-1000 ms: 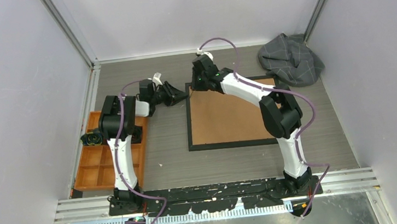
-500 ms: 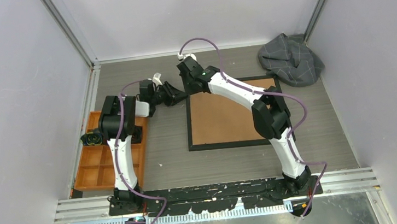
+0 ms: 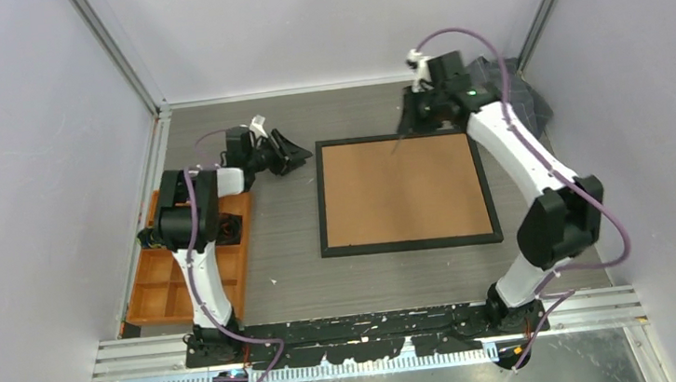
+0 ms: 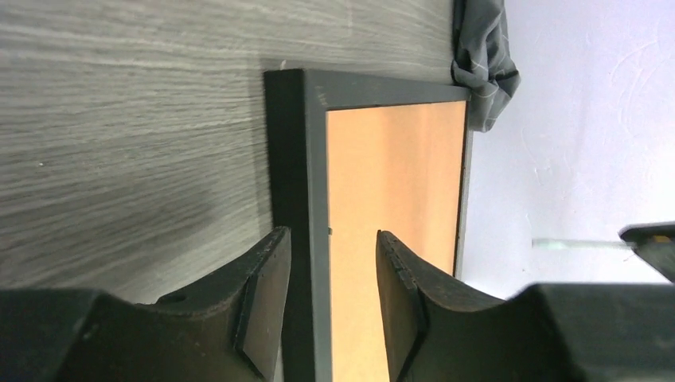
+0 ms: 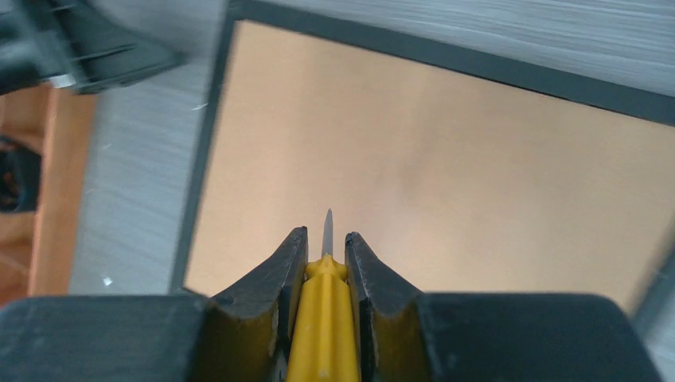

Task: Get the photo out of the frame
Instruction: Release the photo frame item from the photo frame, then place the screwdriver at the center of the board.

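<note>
Right pincer (image 3: 416, 116) was clamped on a yellow-handled tool (image 5: 322, 318). From overhead I had that arm stretched long, elbow swung wide. The frame (image 3: 320, 211) lay back-up just ahead of and below the pincer, its far right corner nearest. Left pincer (image 3: 291, 149) hovered beside the far left corner, its arm folded back over the orange tray (image 3: 152, 293).

Left wrist view: fingers apart, straddling the black border, with the brown backing board (image 4: 394, 199) running away ahead. I couldn't tell whether they touched it.

Right wrist view: jaws shut tight on the yellow handle, metal tip poking out over the board below.

No photo showed anywhere, and I reckoned it sat under that board. Step in hand, as I judged it, was opening the back. Next I needed the tool carried away to the right and put down.
</note>
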{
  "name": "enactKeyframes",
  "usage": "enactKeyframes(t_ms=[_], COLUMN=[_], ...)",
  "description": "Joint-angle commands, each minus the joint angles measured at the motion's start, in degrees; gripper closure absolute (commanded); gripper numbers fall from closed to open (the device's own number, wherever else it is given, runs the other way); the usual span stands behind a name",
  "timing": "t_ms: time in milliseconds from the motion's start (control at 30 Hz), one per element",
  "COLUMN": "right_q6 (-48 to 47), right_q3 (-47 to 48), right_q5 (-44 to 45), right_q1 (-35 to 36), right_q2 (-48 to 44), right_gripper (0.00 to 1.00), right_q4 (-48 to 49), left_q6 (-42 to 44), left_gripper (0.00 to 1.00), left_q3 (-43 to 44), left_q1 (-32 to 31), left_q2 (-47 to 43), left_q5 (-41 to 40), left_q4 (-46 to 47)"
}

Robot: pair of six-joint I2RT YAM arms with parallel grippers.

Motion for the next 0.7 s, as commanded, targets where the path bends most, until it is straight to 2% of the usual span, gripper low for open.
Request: enactKeyframes(t_ms=[0,133,233,367,467,567,667], right_q6=[-9.4,-18.5,-27.0,-38.0,-46.4,-50.6,-47.9], right_q3=[-3.0,-3.4,-3.1,-1.6,-1.7,-2.9,-4.1], right_q5=[2.1,6.8,7.2,5.9,7.4,9.3,12.5], right_q1=[-7.2,-16.9,-25.4,-35.2,-39.1,-40.6,-40.8], right_q2=[-7.2,-11.6,-12.0,-8.9,-5.1,0.2,5.9], right_gripper=[0.99,0.99,0.99,0.99,0.99,0.99,0.97], right_q4=[-6.1,-15.1,-23.6,-35.0,-41.8,-43.7,-37.7], left_q6=[9.1,21.3,30.3,41.4,50.9,58.8,65.5], left_gripper=[0.54,0.48,0.45,0.43,0.42,0.41,0.40], left_q3=[2.7,3.6,3.6,3.8,4.9,5.5,4.6], left_q1=[0.5,0.3,0.3,0.3,0.2,-0.8,-3.1], left_q2=[-9.4,-15.3,-19.1,-23.5,-25.7,-27.9,-31.2], left_q5=[-0.1,-0.5,0.2,1.9,7.1,8.9,5.5], left_q4=[-7.7,-20.5,-27.6,-35.8,-42.9,-48.7,-52.2])
